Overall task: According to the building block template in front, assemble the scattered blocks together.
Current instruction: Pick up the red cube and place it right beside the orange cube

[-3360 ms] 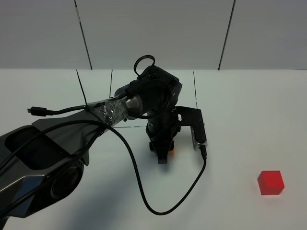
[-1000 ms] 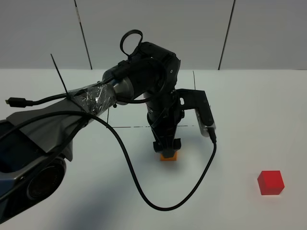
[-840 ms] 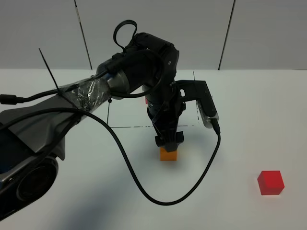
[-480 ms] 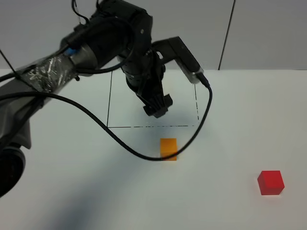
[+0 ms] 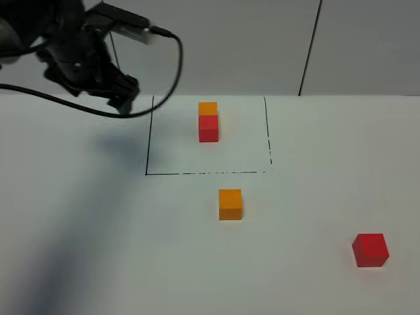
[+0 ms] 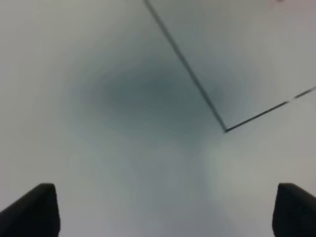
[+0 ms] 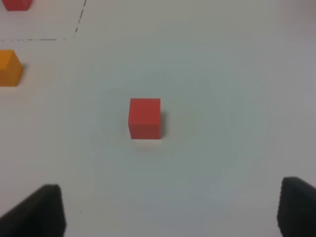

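Template: the building block template (image 5: 209, 122) sits far centre inside its black outline (image 5: 149, 172), with the orange cube behind and the red cube touching in front. That is your pattern.
Orange block: the orange block (image 5: 230, 204) stands just near of the outline with nothing gripping it, likely parked as the copy's far half.
Red block: the red block (image 7: 144, 118) lies well apart, near right; it belongs against the orange's near face.
Left gripper: the left gripper (image 6: 168, 212) is raised far left, fingers spread, empty, out of your way.
Right gripper: the right gripper (image 7: 170, 212) is held up away from the red block, fingers apart with nothing between them, not yet placed for the pick.

Orange cube (image 7: 144, 118) sits at centre; red cube (image 7: 9, 68) lies well apart.
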Robot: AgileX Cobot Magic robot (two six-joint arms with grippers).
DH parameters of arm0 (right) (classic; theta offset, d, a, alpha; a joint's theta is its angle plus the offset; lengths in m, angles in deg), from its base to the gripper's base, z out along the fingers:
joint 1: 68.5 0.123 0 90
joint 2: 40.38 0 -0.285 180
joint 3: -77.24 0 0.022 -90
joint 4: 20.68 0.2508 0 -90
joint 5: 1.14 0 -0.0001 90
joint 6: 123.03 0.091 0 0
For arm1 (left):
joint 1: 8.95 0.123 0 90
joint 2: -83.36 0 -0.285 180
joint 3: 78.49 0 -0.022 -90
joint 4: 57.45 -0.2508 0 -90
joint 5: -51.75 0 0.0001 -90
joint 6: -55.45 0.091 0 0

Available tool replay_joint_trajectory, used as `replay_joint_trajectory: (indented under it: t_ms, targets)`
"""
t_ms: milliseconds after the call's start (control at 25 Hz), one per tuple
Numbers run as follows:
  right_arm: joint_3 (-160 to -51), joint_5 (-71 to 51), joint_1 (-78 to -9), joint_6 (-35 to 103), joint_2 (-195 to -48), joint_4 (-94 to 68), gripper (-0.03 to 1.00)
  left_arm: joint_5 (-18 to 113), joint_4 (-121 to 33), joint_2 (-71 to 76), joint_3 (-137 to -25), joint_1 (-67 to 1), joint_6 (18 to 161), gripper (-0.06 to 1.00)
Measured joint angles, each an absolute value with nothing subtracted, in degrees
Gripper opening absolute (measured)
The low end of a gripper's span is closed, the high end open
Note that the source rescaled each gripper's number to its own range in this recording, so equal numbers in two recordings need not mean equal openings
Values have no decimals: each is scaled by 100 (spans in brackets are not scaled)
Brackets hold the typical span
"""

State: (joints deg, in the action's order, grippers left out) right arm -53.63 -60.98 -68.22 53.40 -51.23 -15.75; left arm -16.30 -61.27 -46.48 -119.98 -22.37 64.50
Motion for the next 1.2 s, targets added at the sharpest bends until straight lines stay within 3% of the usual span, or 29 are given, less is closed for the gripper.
replay_joint_trajectory:
  t_ms: [280,440,1200]
  targets:
    - [-5363,-6098,-6822,5340,-5123,-1575,73,-1525,-5745,-3456,-10472,-883,6275,93]
    - [-5363,-6098,-6822,5340,-5123,-1575,73,-994,-5277,-2415,-9327,-484,6270,91]
    - [-5363,-6098,-6822,5340,-5123,-1575,73,-320,-6137,3581,-4805,-446,4739,87]
